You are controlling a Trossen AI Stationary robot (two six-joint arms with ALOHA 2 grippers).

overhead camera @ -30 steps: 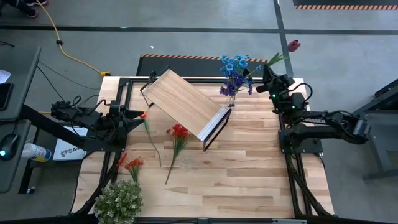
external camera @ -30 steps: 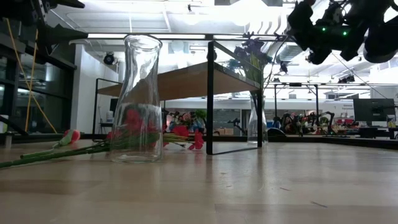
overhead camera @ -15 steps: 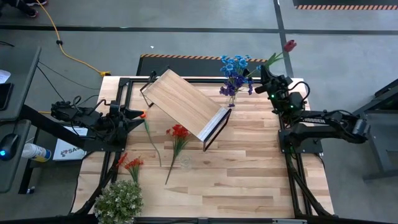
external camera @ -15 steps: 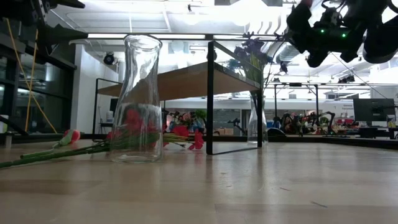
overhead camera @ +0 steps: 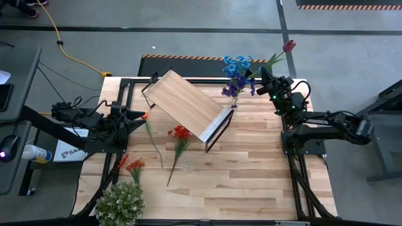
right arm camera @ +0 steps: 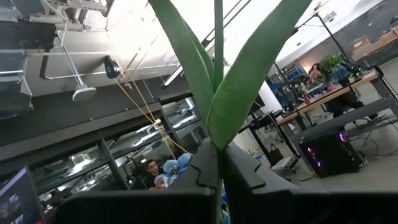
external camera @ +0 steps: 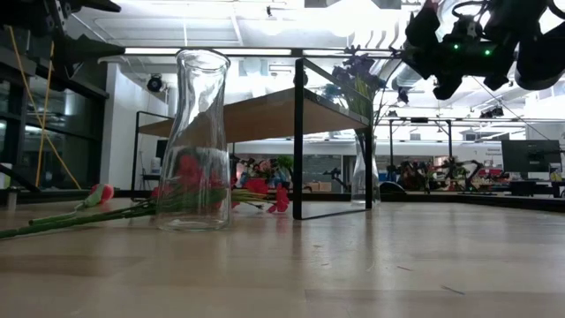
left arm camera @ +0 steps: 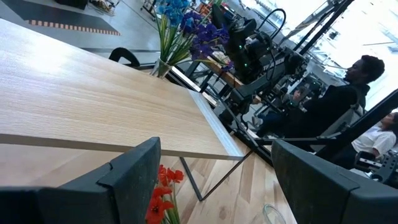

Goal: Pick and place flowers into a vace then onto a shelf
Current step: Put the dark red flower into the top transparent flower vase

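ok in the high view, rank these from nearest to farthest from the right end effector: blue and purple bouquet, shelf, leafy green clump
Measured from the right end effector, shut on a maroon flower's stem:
1. Blue and purple bouquet, just beside it at the table's far edge.
2. Shelf, mid-table, further toward the left arm.
3. Leafy green clump, at the opposite near corner on the left arm's side.

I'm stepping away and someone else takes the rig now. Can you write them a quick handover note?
Right gripper: shut on a maroon flower, raised beside the far vase.
Left gripper: open, holding nothing, waiting at the table's left edge.
Done: blue and purple flowers stand in the far vase.
Left: maroon flower into a vase; red flowers, orange flowers and a pink-tipped stem lie on the table. The near vase is empty. Nothing is on the shelf.
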